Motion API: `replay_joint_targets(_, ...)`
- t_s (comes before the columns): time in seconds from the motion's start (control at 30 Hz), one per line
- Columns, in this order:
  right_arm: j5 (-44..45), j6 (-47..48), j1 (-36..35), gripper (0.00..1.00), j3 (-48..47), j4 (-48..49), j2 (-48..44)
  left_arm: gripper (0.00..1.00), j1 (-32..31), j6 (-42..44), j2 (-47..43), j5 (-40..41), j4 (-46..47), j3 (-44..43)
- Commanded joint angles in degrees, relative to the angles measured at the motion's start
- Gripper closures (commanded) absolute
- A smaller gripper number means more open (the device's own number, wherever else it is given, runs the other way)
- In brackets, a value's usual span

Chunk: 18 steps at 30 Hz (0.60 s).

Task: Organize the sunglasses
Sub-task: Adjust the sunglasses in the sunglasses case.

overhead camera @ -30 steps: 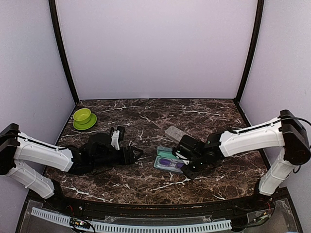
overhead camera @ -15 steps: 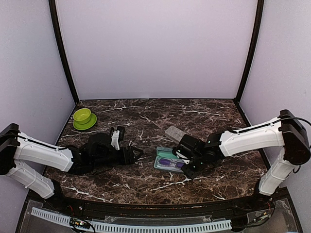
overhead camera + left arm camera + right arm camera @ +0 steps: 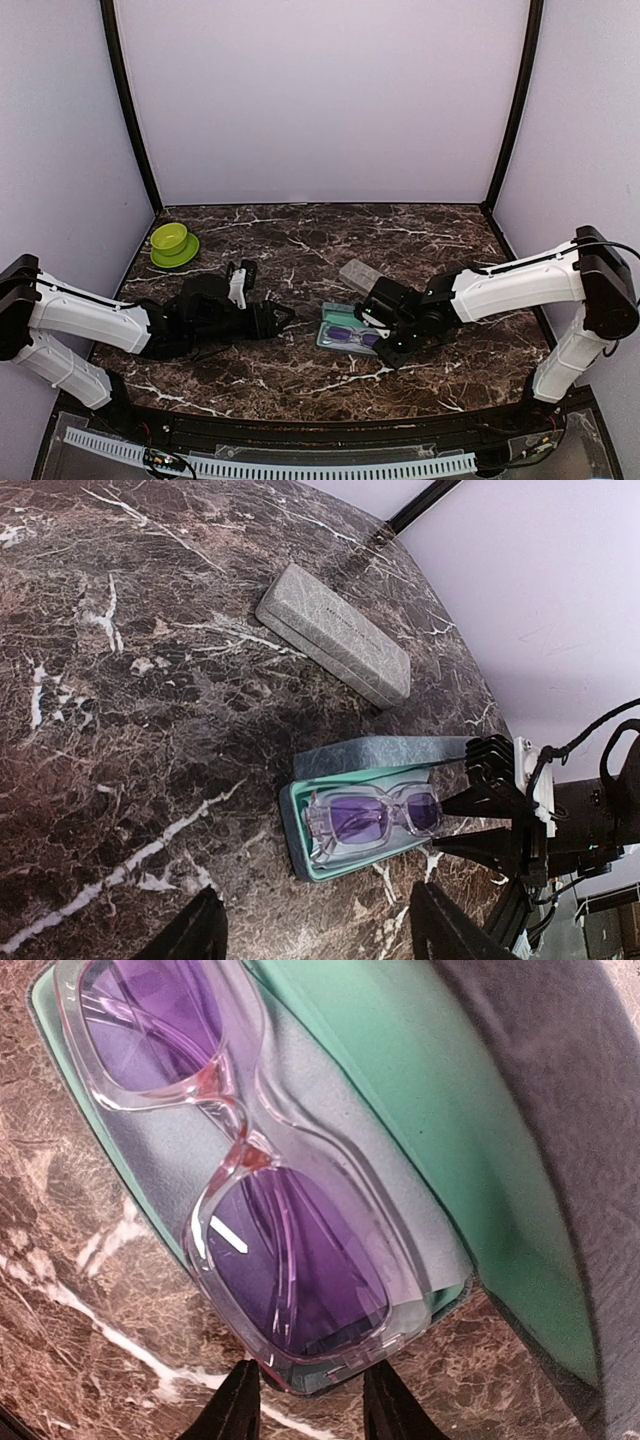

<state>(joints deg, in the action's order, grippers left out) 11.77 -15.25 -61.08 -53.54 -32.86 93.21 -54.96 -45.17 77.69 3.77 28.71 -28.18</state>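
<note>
The sunglasses have a clear frame and purple lenses. They lie on a pale cloth in an open grey case with teal lining, its lid tipped back. My right gripper sits low at the case's right end. Its fingertips stand apart just past the frame's corner and grip nothing. My left gripper is open above the marble, a little left of the case and pointing at it.
A second grey case, closed, lies behind the open one. A green bowl on a green saucer stands at the far left. Purple walls enclose the dark marble table.
My right gripper's fingers have drawn slightly closer together at the case's end. The left arm, the case and the sunglasses have not moved.
</note>
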Motion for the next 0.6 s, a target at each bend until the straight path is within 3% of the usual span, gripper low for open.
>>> replay_joint_targets(0.0, 0.75, 0.39, 0.43, 0.64, -1.12, 1.57, 0.57, 0.35, 0.12, 0.43, -0.11, -0.34, 0.60, -1.30)
replay_joint_targets(0.57, 1.04, 1.23, 0.26, 0.61, -1.40, 2.12, 0.08, 0.35, 0.12, 0.39, 0.08, -0.56, 0.65, -1.43)
